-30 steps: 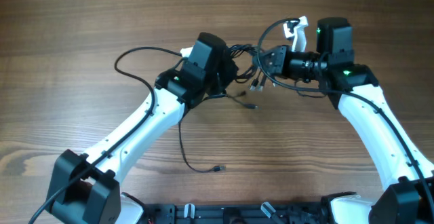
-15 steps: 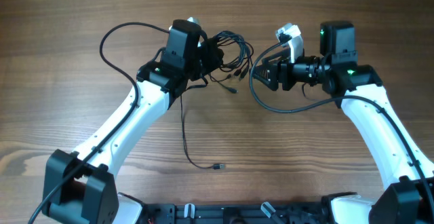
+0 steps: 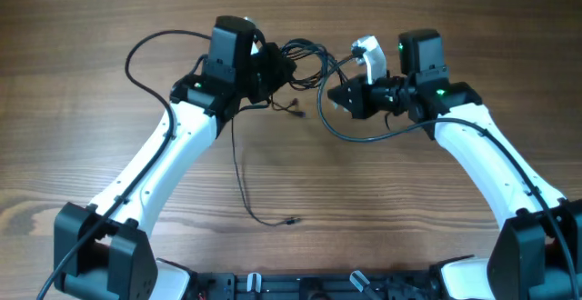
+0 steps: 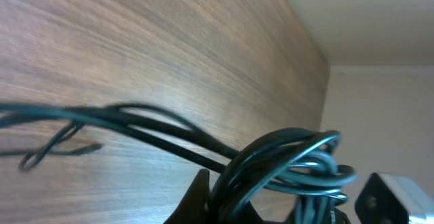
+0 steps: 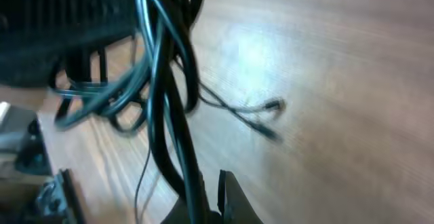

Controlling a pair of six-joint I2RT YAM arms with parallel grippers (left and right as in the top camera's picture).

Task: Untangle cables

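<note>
We have the left gripper [image 3: 271, 69] clamped on the bunched cables [image 3: 305, 56] at the far middle of the table [image 3: 409, 218]. The right gripper [image 3: 339, 98] is closed on one of them just to the right. To do this well, we should draw the arms apart slowly and watch that loops slide free rather than tighten. One loose end [image 3: 289, 220] trails toward the near side. The table is brown wood, and a pale wall [image 4: 380, 115] shows beyond its edge.

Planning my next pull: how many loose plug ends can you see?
3. One plug end finishes the long cord trailing frontward; two more plug ends sit just in front of the bunch. More may hide inside it.
</note>
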